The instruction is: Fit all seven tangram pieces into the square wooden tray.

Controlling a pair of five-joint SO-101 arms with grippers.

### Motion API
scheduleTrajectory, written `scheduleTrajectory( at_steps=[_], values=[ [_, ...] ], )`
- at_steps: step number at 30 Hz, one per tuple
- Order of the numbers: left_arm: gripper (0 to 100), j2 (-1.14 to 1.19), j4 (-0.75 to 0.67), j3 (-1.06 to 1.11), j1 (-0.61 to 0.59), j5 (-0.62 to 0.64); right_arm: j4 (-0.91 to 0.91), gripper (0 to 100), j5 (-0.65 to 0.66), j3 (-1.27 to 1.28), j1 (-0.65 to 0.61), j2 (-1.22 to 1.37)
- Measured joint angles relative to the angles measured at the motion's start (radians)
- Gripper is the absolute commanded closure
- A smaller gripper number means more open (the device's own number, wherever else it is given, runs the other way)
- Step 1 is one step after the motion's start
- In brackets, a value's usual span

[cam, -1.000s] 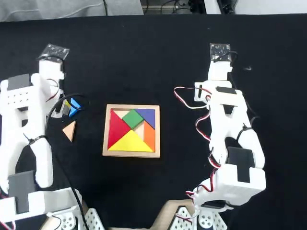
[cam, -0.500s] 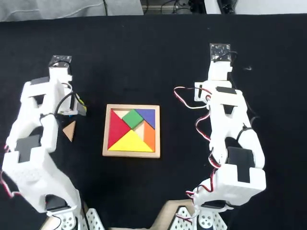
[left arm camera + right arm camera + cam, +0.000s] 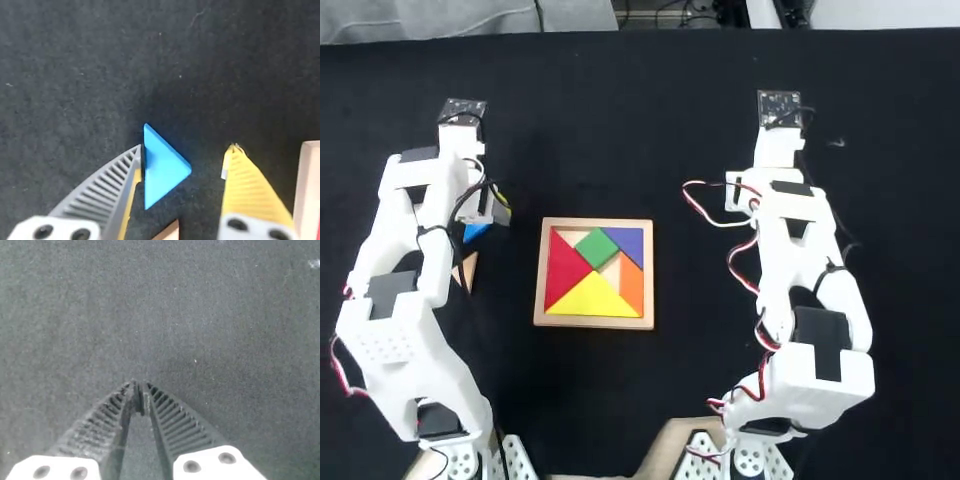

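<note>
Left claw (image 3: 186, 149): spread wide, straddling blue triangle (image 3: 161, 166).
Grasp: centre first, then squeeze across flat edges.
Right claw (image 3: 138, 390): pinched together, empty.

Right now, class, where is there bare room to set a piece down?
Bare black cloth lies between the wooden tray and the right arm, and beyond the tray's far edge. Crowded: left of the tray, with the left arm over the blue triangle and tan triangle.

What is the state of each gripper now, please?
Left gripper: open, the blue triangle inside its gap, not clamped.
Right gripper: shut, holding nothing.
</note>
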Motion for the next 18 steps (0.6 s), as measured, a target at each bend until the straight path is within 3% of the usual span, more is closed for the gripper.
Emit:
scheduleTrajectory(
  at_steps=[12, 18],
  values=[
    [76, 0.049, 0.025, -0.054, 0.000, -0.005, 0.000, 98.7, 0.000, 0.000, 0.000, 0.000],
    [79, 0.052, 0.068, -0.064, 0.005, -0.097, 0.000, 98.7, 0.000, 0.000, 0.000, 0.000]
  ],
)
